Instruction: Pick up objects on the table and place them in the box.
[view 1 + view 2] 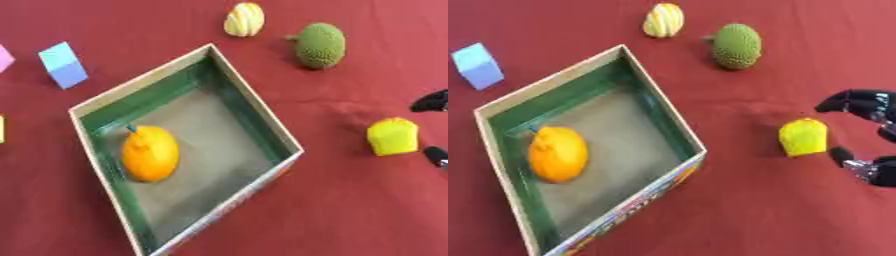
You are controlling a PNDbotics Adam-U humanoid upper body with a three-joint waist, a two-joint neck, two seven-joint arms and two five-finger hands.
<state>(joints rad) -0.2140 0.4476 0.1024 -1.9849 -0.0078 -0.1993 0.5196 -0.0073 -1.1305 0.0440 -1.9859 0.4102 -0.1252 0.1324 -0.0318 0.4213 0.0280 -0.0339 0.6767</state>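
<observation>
A cardboard box (255, 107) with green inner walls sits askew at centre-left, and an orange fruit (150, 153) lies inside it near the left wall. A small yellow object (804, 136) rests on the red cloth to the right of the box. My right hand (861, 103) comes in from the right edge and is open. Its fingers arch above the yellow object and its thumb (843, 155) sits below it. A gap shows on both sides. My left hand is out of sight.
A green bumpy fruit (737, 46) and a yellow-striped fruit (663, 20) lie beyond the box. A light blue block (63, 65) stands at the left. A pink piece (3, 57) and a yellow piece (2, 129) show at the left edge.
</observation>
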